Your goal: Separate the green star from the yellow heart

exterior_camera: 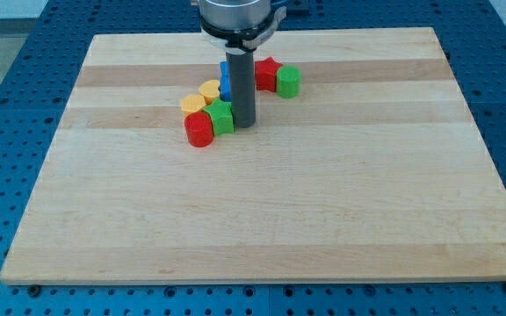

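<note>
The green star [222,117] lies on the wooden board [262,211], touching a red round block [199,129] at its left. Two yellow blocks sit just above it: one [194,103] at the upper left of the star and one [210,89] further up; which is the heart I cannot tell for sure. My tip [244,124] stands right beside the star's right side, touching or nearly touching it.
A blue block [225,79] is partly hidden behind the rod. A red block [266,74] and a green round block [288,81] lie to the rod's right. The board's edges border a blue perforated table [25,105].
</note>
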`<state>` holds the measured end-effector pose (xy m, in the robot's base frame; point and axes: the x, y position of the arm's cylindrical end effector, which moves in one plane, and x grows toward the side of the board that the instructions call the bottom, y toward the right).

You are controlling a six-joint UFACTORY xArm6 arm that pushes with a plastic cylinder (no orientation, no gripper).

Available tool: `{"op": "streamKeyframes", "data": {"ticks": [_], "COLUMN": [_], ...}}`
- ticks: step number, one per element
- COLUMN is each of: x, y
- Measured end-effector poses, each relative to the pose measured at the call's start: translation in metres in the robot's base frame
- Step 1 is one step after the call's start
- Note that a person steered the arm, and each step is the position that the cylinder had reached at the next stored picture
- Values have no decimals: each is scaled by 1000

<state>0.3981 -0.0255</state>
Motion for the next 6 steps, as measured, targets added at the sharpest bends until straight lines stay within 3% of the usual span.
{"op": "streamKeyframes", "data": {"ticks": [3, 6], "x": [-36, -41], "y": [42, -15]}}
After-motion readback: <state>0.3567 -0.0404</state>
